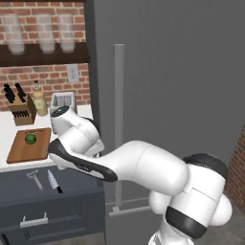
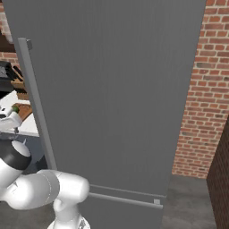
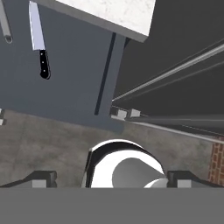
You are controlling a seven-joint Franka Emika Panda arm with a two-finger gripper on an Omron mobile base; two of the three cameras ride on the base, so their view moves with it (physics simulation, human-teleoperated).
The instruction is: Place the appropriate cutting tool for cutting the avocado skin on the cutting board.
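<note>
The knife (image 1: 54, 182), with a pointed silver blade and a short black handle, lies on the dark grey drawer top (image 1: 76, 184) below the counter. The hand view has the knife (image 3: 38, 41) at the upper left, blade pointing away. My gripper (image 3: 111, 179) is open, fingertips (image 3: 43, 178) wide apart with nothing between them, well back from the knife and above the floor. The brown cutting board (image 1: 19, 152) lies on the white counter with the dark green avocado (image 1: 30, 139) on it. The board (image 2: 26, 110) also peeks out at the far left past the fridge.
A silver peeler (image 1: 34, 178) lies just left of the knife. The knife block (image 1: 19, 109), a bottle (image 1: 39, 99) and the toaster (image 1: 63, 100) stand behind the board. The tall grey fridge (image 1: 167, 72) with its long handle (image 1: 118, 119) rises close on the right. My arm (image 1: 143, 165) bends across the drawer's right end.
</note>
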